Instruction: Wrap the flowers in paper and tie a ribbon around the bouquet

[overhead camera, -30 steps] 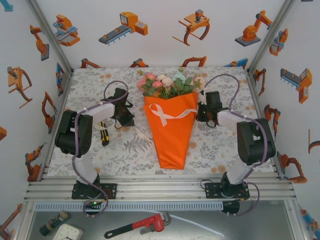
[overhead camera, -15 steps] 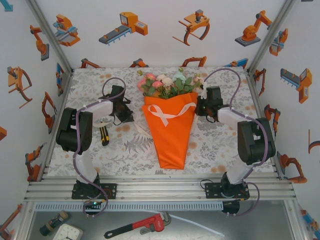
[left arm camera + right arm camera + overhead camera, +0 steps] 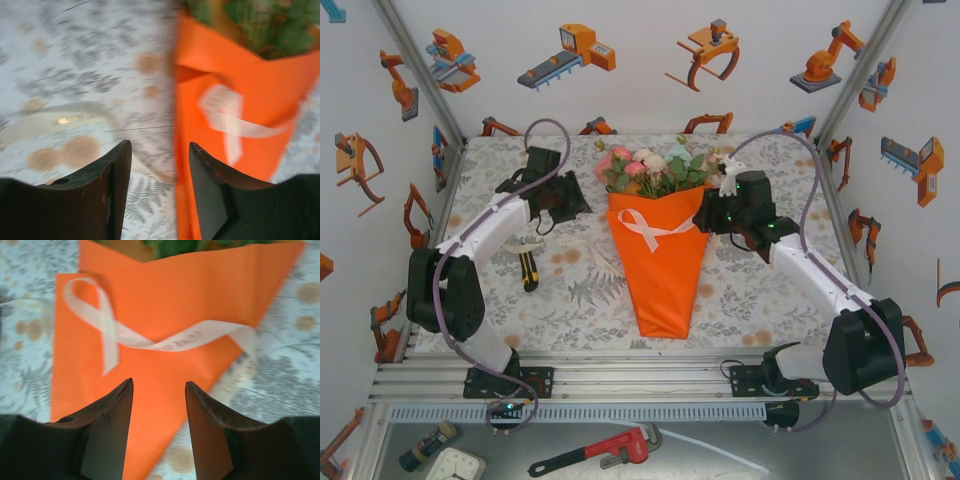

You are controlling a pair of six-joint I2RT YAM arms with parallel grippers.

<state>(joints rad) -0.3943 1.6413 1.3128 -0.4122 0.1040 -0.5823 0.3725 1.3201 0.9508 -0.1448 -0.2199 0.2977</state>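
Orange paper (image 3: 665, 285), one sheet, is lying folded into a single cone at the middle of the bench (image 3: 760, 290), its point toward the arm bases. We are counting one bouquet (image 3: 663, 250). The cone is holding one bunch of flowers (image 3: 655, 168), pink, white and pale green, spilling out of its wide far mouth. One ribbon (image 3: 646, 230) is crossing the cone's upper part and making a loop on the left side. In the right wrist view its tail is running off the paper's right edge onto the cloth. A second pale strip (image 3: 55, 125) is lying on the cloth left of the cone, and we cannot tell whether it is joined to the ribbon. One utility knife with a yellow-and-black handle is lying further left, beside the left arm.

We are seeing two hands, both with fingers spread and gripping nothing. The left hand (image 3: 572, 205) is hanging near the cone's upper left corner, apart from it. In its wrist view its fingers (image 3: 112, 180) are framing cloth and the paper's left edge. The right hand (image 3: 715, 217) is hanging just beside the cone's upper right corner, and its fingers (image 3: 115, 415) are framing the paper below the ribbon.
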